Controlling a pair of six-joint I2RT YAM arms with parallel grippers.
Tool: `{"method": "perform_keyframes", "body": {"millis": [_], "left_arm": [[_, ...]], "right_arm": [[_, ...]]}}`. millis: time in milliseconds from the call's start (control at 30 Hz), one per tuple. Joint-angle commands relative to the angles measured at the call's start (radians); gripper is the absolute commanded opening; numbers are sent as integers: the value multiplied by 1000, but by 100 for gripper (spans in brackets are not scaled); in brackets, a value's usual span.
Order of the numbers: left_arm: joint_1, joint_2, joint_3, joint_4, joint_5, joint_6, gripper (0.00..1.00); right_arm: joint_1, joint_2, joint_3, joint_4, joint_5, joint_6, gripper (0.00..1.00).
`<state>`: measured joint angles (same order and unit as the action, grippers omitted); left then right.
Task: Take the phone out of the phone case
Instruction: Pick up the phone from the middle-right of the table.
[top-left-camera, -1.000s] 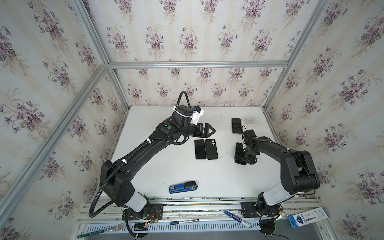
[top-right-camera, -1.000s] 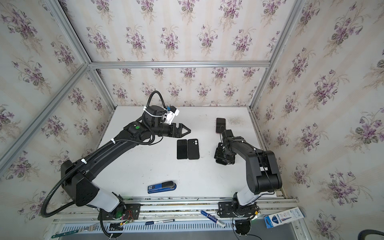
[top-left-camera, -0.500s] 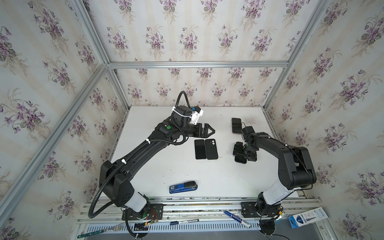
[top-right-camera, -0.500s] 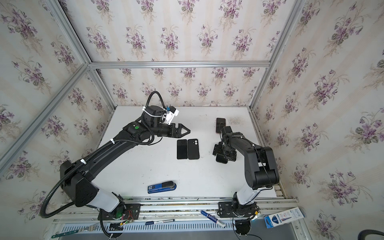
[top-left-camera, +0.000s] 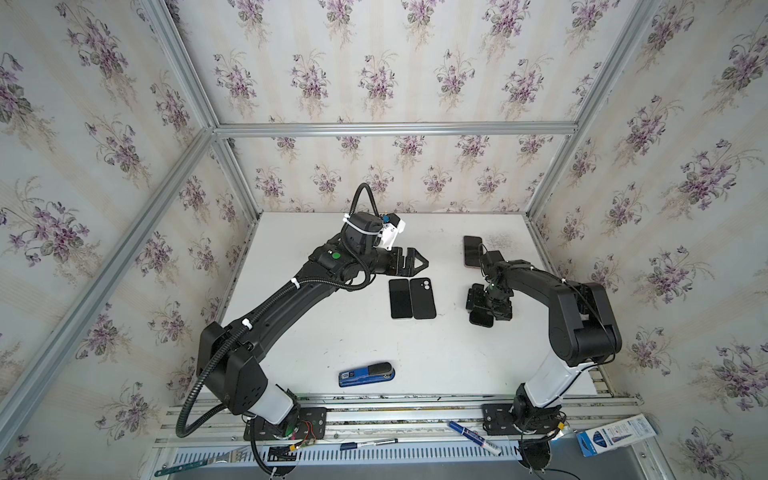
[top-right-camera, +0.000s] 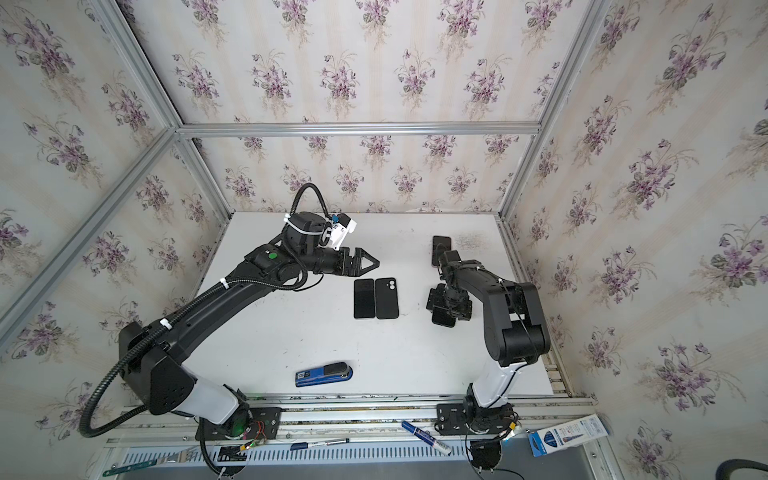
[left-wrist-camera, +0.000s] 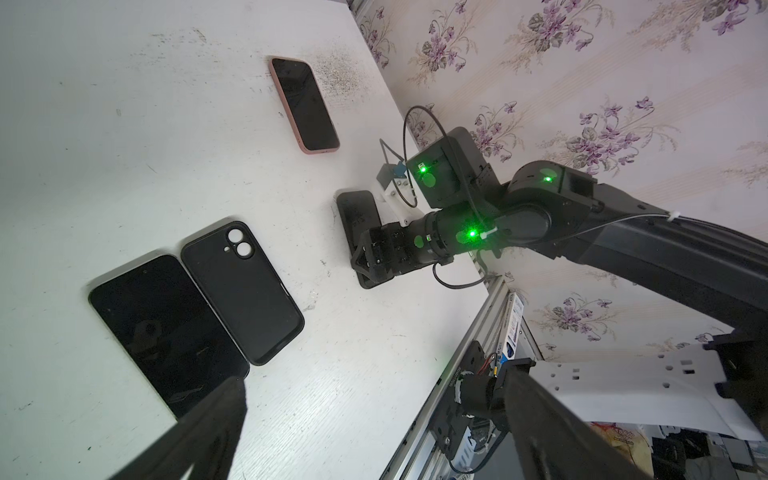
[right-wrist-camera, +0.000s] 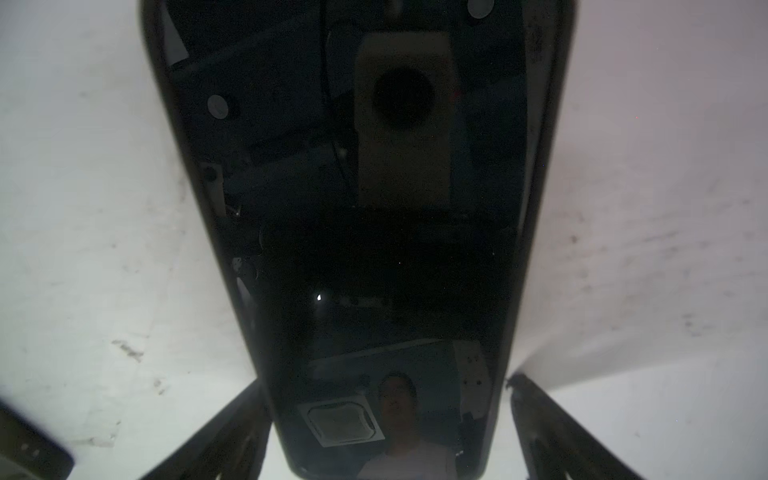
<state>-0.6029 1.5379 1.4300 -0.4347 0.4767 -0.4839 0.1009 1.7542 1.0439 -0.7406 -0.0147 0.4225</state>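
Observation:
A black phone (right-wrist-camera: 374, 208) with a dark rim like a phone case lies flat near the table's right side (top-left-camera: 481, 319). My right gripper (top-left-camera: 488, 307) points straight down over it, open, with one finger (right-wrist-camera: 540, 419) on each long side and a gap showing. In the table's middle a bare black phone (top-left-camera: 400, 298) lies screen up beside an empty black phone case (top-left-camera: 422, 297) with camera holes. My left gripper (top-left-camera: 417, 264) hovers open just behind that pair, holding nothing.
A pink-cased phone (top-left-camera: 473, 251) lies behind the right gripper near the back right. A blue stapler (top-left-camera: 366, 374) sits towards the front. Pens (top-left-camera: 473, 436) and a box (top-left-camera: 615, 434) rest on the front rail. The table's right edge (top-left-camera: 557, 291) is close to the right arm.
The right wrist shifted slightly over the black phone and its fingers spread a little wider. The left arm, central phone and empty case have not moved.

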Motion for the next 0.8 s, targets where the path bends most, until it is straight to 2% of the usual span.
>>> {"method": "perform_keyframes", "body": {"millis": [0,100,300,600,767], "left_arm": [[3,-9,-4,22,14,-7,100],[5,-12,-9,22,14,-5,100],[6,-16,-10,23,15,-7,100],[8,-12,-1,22,23,-5,100],[9,-6,8,23,28,-10,100]], "right_arm": [[-1,17,0,11,-5,3,90],[-1,25,5,5,1,0,87],[0,14,-19,24,-15,2,73],[0,-69,-72,69,-31,2,62],[0,-154,-105,107,-51,4,49]]}}
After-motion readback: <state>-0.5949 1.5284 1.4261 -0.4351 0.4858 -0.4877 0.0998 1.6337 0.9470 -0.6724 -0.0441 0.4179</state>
